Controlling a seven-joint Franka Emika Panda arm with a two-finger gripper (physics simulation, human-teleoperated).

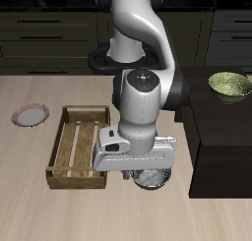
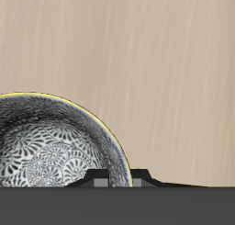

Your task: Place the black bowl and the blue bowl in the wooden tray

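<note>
The black bowl, dark outside with a grey-silvery patterned inside, rests on the table near the front edge, beside the wooden tray. My gripper hangs right over this bowl, its body covering most of it. In the wrist view two dark fingertips sit at the bowl's rim; the rim shows in the gap between the fingers. The tray is a light-brown slatted crate with nothing in it. The blue bowl is out of view, possibly hidden behind the arm.
A yellow-green bowl stands on the dark raised counter beside the table. A small pink-rimmed plate lies on the table to the left of the tray. Dark cabinets run along the back.
</note>
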